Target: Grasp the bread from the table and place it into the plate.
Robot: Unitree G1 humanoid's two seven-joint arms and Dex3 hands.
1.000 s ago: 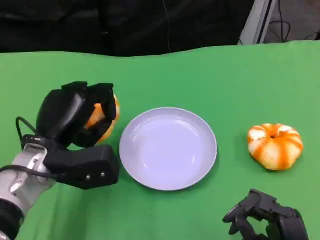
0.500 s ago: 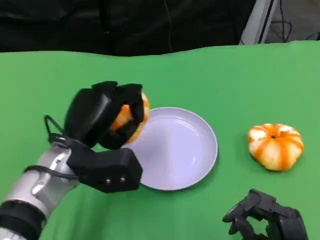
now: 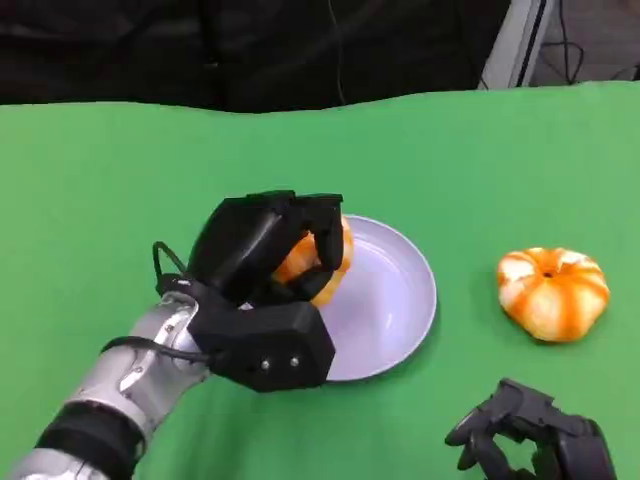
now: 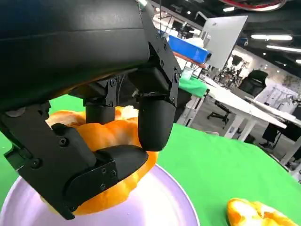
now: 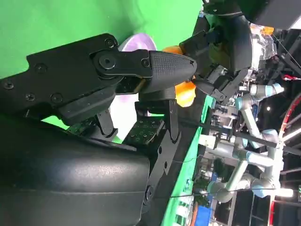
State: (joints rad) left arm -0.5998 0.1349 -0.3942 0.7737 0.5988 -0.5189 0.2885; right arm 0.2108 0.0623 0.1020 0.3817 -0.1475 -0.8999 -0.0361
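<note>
My left hand (image 3: pixel 262 262) grips an orange bread roll (image 3: pixel 318 268) and holds it over the left part of the pale lavender plate (image 3: pixel 400 300). The left wrist view shows the black fingers (image 4: pixel 153 120) wrapped around the bread (image 4: pixel 110 136) just above the plate (image 4: pixel 160 207). Whether the bread touches the plate I cannot tell. My right hand (image 3: pixel 530 442) hovers above the front right of the table with its fingers curled in and nothing in them (image 5: pixel 155 70).
A second orange-and-white bread (image 3: pixel 553 292) lies on the green table (image 3: pixel 120 170) to the right of the plate, and it shows in the left wrist view (image 4: pixel 256 214) too. Behind the table's far edge is dark background.
My left hand has carried the bread to the right, from beside the plate's left rim to over the plate. The right hand has not moved.
</note>
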